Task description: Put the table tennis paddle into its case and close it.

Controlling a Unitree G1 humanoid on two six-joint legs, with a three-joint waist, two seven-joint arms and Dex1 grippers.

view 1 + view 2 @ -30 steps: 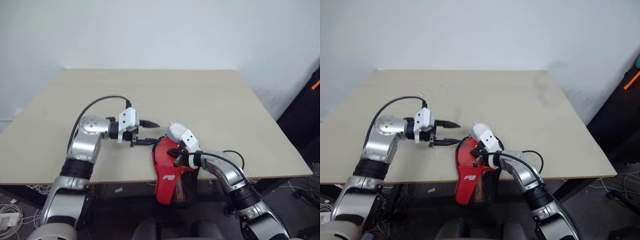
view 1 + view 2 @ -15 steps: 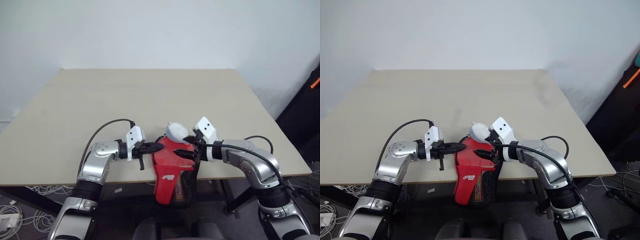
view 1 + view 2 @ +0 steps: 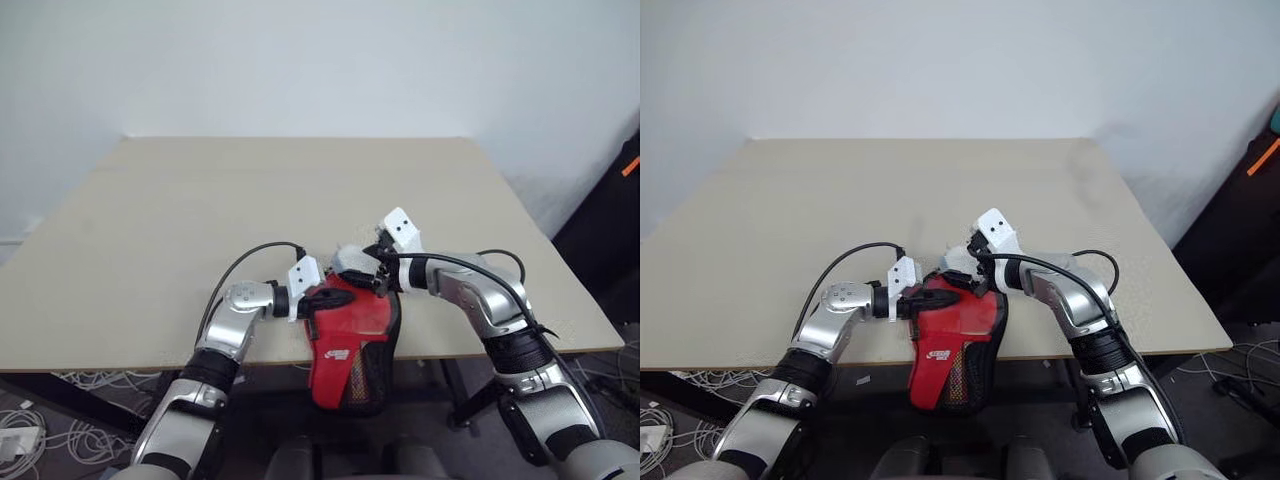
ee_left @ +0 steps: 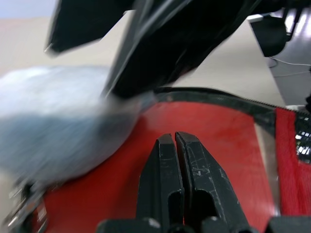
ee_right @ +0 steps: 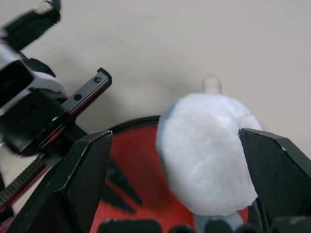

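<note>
The case (image 3: 350, 335) lies red side up at the table's front edge, its logo and mesh pocket end hanging over the edge. A white and grey-blue plush thing lies at the far end. My left gripper (image 3: 322, 297) is shut, with its fingertips (image 4: 167, 145) resting on the red face and nothing between them. My right gripper (image 5: 175, 133) is open, one finger on each side of the plush thing (image 5: 209, 145). The table tennis paddle is hidden. A small pale nub (image 5: 211, 83) sticks out of the plush thing; I cannot tell what it is.
The beige table (image 3: 300, 190) stretches bare toward the white wall. Cables (image 3: 20, 425) lie on the floor at the left. Dark equipment with an orange mark (image 3: 628, 170) stands past the table's right edge.
My left gripper shut and moved right and down onto the case's red face. My right gripper opened, let go of the case and rose over the plush thing.
</note>
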